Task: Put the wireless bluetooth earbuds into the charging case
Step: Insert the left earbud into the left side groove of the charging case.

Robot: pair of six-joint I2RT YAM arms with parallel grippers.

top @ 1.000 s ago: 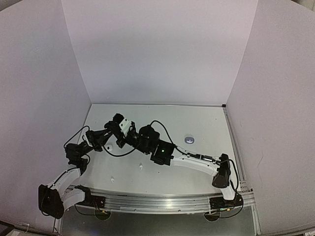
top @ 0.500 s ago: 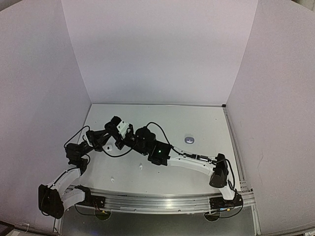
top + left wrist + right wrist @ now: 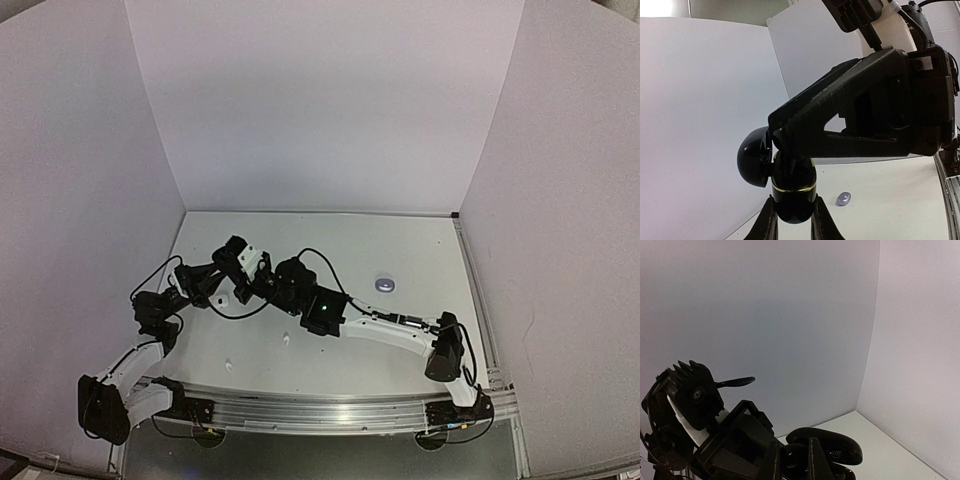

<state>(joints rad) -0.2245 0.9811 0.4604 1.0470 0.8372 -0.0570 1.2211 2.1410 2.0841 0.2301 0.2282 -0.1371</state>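
Buds: two tiny white earbuds [image 3: 287, 340] lie on the counter [image 3: 400, 250] toward the arm bases, well apart from both tools.
Case: the charging case [image 3: 795, 172] is glossy black, gold-banded, lid swung open.
Left: the left tool [image 3: 792, 207] clamps its base.
Right: the right tool [image 3: 793, 442] sits over its mouth, fingers close around something dark; grip unclear.

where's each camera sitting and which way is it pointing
Top: above and behind the bases, looking down on the table; left arm and right arm show.
Left wrist: facing the table's right side; its fingers hold the black case, right gripper above.
Right wrist: facing the back right corner; its fingers and the left arm show.
Shared: grey disc, top and left wrist.
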